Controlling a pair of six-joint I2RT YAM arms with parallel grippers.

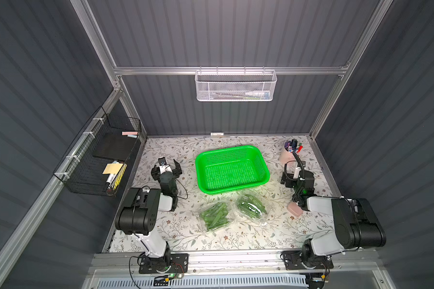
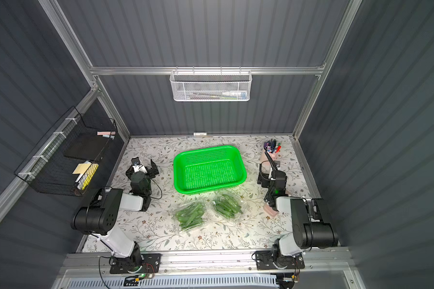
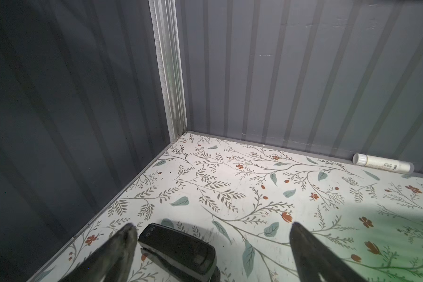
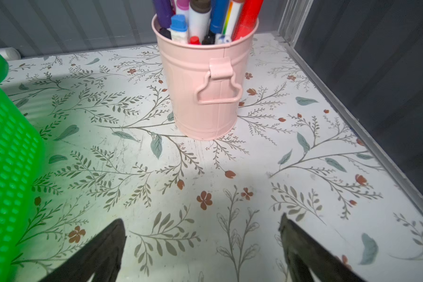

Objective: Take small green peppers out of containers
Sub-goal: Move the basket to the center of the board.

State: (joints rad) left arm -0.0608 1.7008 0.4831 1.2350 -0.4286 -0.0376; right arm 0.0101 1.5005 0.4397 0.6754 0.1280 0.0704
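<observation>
Two containers (image 1: 214, 217) lying just in front of green basket (image 1: 232, 149), small green peppers (image 1: 251, 205) filling both. Left gripper (image 3: 213, 228) and right gripper (image 4: 201, 222) flanking basket, jaws standing spread, gripping nothing.

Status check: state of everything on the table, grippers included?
left gripper: open, empty
right gripper: open, empty
container by left arm: looks closed, peppers inside
container by right arm: looks closed, peppers inside
green basket: empty
pink cup: upright, full of pens
stapler: closed
</observation>
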